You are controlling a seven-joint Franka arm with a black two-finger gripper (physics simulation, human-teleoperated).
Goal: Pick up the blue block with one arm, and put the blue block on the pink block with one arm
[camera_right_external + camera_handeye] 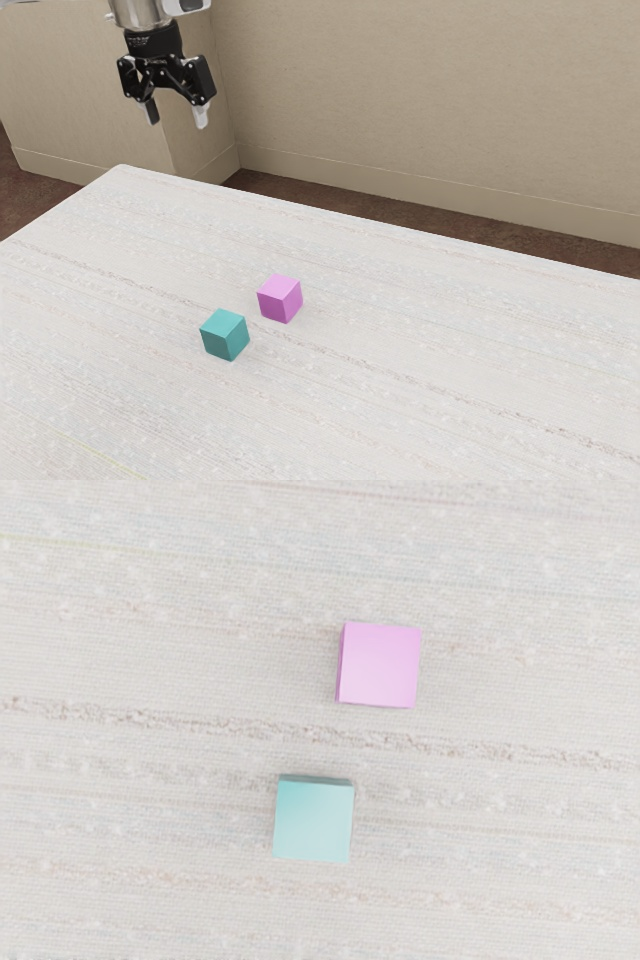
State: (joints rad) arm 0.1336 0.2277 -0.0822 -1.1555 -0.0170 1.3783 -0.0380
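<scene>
Pale table (450, 380) bore the blue block (224, 334) and pink block (280, 298), apart. Gripper (177, 120) hung high, spread wide and empty; pickup and stacking undone.

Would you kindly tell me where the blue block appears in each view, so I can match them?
Exterior view: blue block on the table, near the middle, lower left of the pink block, not touching.
Wrist view: blue block beside the pink block, a gap between them.
Shared landmark: the pink block.
</scene>
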